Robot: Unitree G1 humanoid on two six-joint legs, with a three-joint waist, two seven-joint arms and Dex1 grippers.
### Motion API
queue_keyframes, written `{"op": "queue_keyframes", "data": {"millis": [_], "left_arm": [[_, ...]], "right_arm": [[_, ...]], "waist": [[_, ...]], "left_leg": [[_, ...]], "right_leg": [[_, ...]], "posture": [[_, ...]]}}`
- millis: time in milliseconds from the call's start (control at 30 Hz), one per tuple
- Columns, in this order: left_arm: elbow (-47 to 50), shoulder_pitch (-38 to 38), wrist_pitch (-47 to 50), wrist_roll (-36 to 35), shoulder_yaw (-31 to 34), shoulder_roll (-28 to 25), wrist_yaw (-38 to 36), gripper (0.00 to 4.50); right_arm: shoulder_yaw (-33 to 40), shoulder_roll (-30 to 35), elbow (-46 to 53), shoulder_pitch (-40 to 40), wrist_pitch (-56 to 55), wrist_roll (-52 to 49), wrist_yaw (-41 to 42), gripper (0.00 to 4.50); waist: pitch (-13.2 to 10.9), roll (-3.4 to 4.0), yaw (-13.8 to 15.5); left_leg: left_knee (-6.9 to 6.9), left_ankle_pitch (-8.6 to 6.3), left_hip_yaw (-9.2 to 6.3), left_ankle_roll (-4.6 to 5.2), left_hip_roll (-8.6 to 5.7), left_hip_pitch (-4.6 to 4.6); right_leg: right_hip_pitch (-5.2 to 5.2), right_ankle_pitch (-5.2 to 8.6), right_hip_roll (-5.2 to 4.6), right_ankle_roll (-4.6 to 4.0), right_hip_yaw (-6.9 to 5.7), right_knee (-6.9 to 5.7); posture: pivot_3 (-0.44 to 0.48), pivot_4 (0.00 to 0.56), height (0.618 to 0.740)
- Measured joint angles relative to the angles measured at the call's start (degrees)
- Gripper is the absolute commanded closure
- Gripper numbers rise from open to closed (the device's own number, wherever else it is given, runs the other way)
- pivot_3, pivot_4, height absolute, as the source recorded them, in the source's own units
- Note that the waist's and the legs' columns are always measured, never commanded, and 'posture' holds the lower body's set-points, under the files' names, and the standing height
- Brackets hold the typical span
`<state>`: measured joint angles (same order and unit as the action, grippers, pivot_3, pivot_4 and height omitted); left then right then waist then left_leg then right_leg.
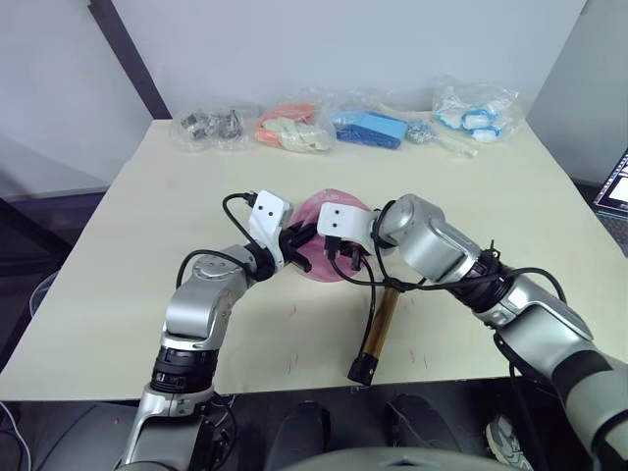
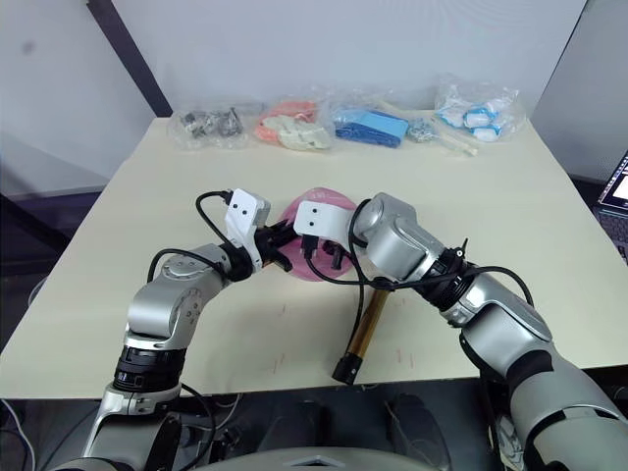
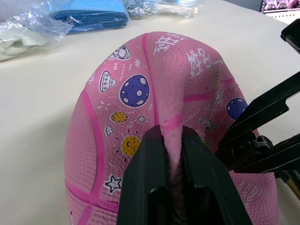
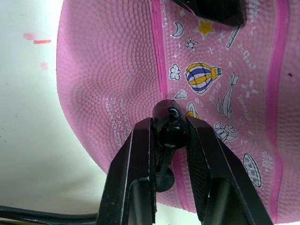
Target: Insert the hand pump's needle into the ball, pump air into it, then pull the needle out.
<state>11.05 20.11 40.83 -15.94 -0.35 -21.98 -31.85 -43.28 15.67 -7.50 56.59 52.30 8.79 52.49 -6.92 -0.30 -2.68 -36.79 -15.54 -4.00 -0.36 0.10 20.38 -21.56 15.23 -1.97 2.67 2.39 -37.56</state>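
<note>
Two grippers meet at the soft, part-deflated pink printed rubber ball (image 1: 319,240) mid-table. Left gripper (image 3: 172,154) pinches a fold of its skin; right gripper (image 4: 171,136) clamps the needle's black fitting (image 4: 169,126) against it. Bronze-gold pump tube (image 1: 381,324) lies just beside the ball. Likely light, yielding; grip folds, not curves.

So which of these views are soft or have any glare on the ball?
Left wrist view: the ball and its prints are crisp, the gripper fingers up close slightly soft. Right wrist view: the ball's pebbled texture is sharp, no glare. Left eye view: even lighting, soft shadows, shiny highlights on the plastic bags.
</note>
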Motion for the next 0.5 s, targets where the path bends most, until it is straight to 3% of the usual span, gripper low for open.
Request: {"op": "queue_keyframes", "data": {"millis": [233, 500], "left_arm": [[-0.4, -0.3, 0.0, 0.0, 0.4, -0.2, 0.0, 4.5], [-0.4, -0.7, 0.0, 0.1, 0.5, -0.4, 0.1, 4.5]], "right_arm": [[0.0, -2.2, -2.6, -0.2, -1.2, 2.1, 0.5, 4.13], [0.0, -3.6, -3.9, -0.9, -2.1, 4.5, 1.0, 4.13]], "waist": [[0.3, -0.17, -0.3], [0.5, -0.06, -0.7]], "left_leg": [[0.37, -0.01, 0.02, -0.01, 0.01, -0.6], [0.4, -0.01, -0.1, -0.02, 0.03, -0.64]], "right_leg": [[0.32, 0.21, 0.04, -0.12, 0.09, 0.0], [0.39, 0.27, 0.05, -0.1, 0.01, 0.02]], "posture": [[0.0, 0.15, 0.74], [0.0, 0.15, 0.74]]}}
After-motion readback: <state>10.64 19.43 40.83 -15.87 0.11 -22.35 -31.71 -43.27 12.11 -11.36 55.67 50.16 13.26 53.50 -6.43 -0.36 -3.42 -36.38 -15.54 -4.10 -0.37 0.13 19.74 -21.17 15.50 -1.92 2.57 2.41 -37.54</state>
